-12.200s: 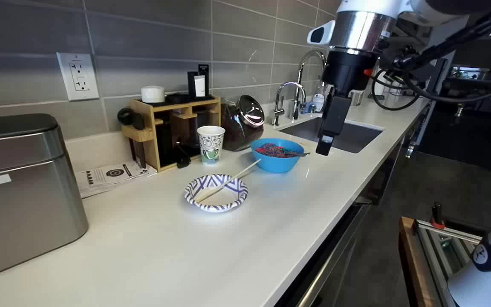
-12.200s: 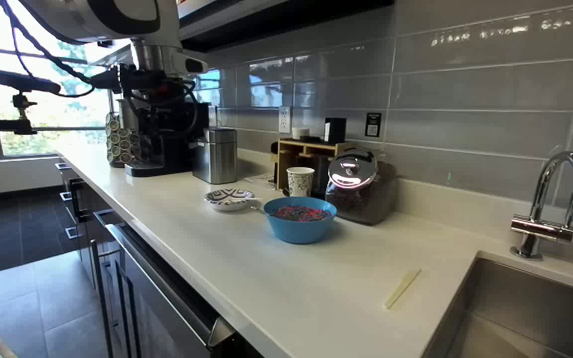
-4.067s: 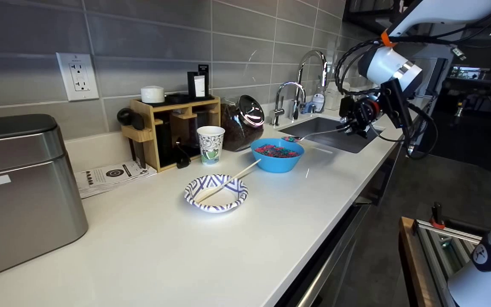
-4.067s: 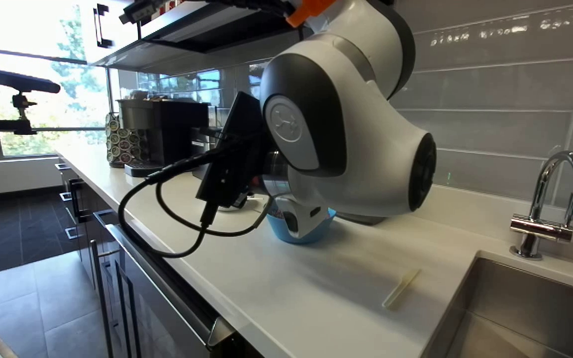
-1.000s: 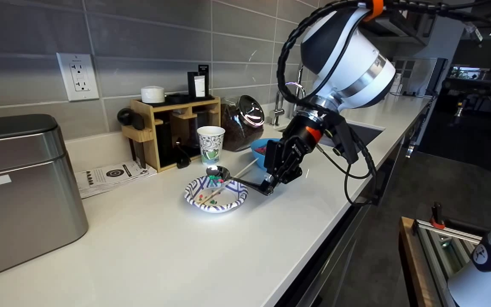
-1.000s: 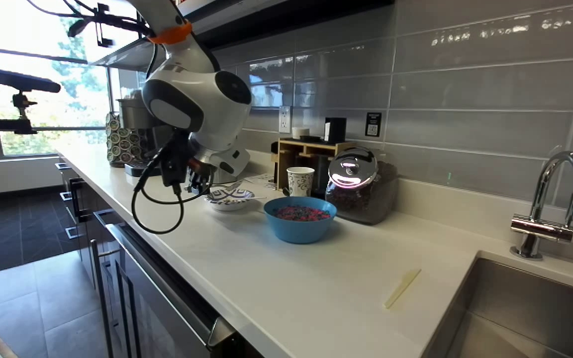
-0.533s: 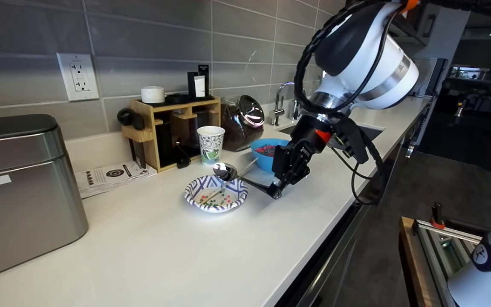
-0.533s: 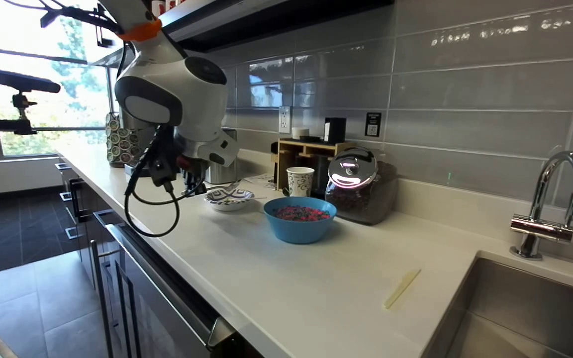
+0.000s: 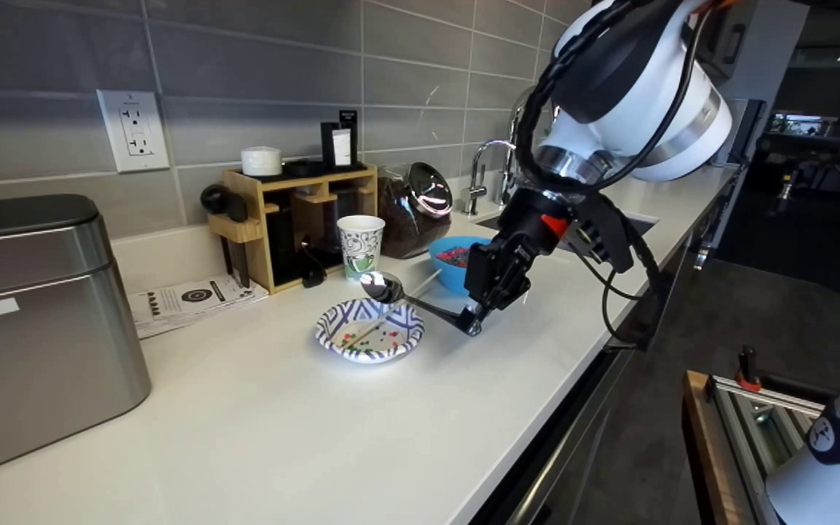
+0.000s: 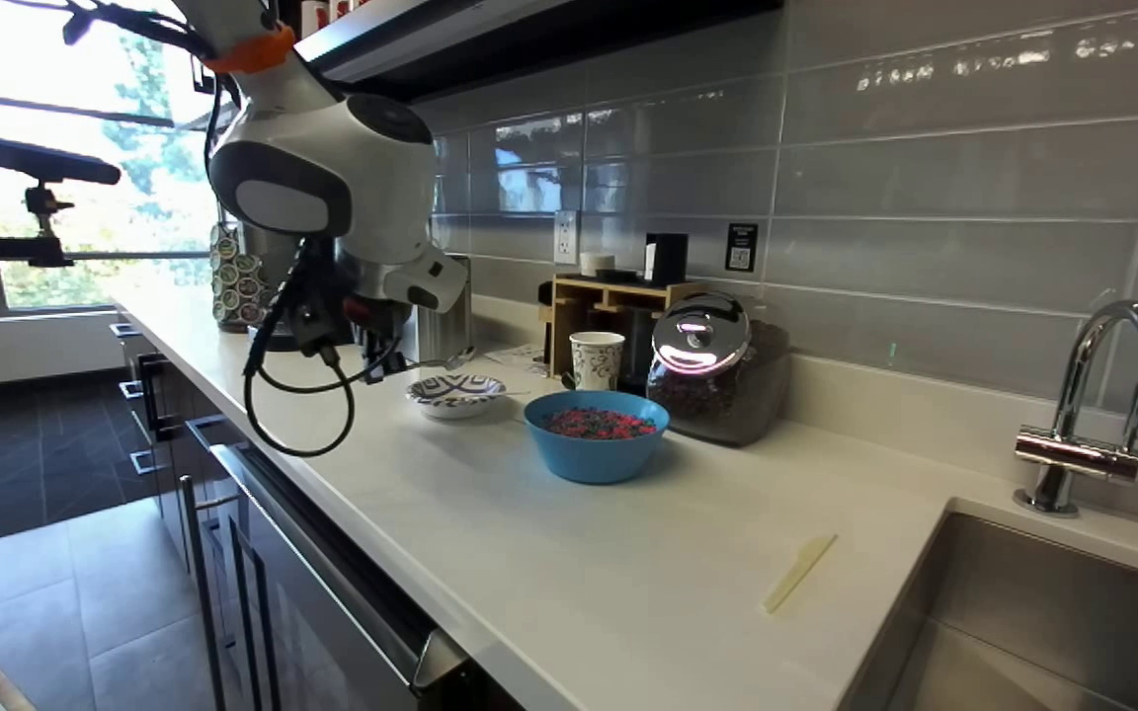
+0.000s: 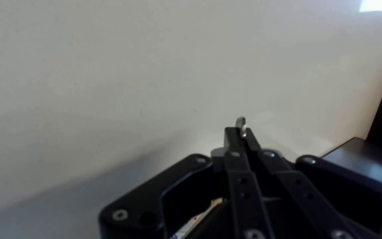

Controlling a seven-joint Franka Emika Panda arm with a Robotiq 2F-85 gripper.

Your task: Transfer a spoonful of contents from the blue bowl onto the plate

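Observation:
My gripper (image 9: 469,319) is shut on the handle of a metal spoon (image 9: 383,287); in the wrist view the handle's end pokes out between the fingertips. The spoon's bowl hangs tilted above the far part of the plate (image 9: 411,343), and no contents show on it. Small red and green pieces (image 9: 391,335) lie scattered on the plate. The blue bowl (image 10: 597,456) stands beside the plate with the dark reddish contents (image 10: 599,425) inside. In an exterior view the gripper partly covers the bowl (image 9: 450,277). Below the fingers, the wrist view catches a sliver of the plate (image 11: 191,224).
A pale stick (image 9: 431,278) lies across the plate's rim. Behind stand a paper cup (image 9: 360,244), a wooden organizer (image 9: 267,255) and a glass jar (image 9: 409,219). A pale knife (image 10: 799,575) lies near the sink (image 10: 1014,612). A steel bin (image 9: 41,335) stands on the counter.
The spoon, earlier loaded over the blue bowl, came over the plate. In the last second pieces fell from it onto the plate, and the gripper drew back slightly, away from the plate.

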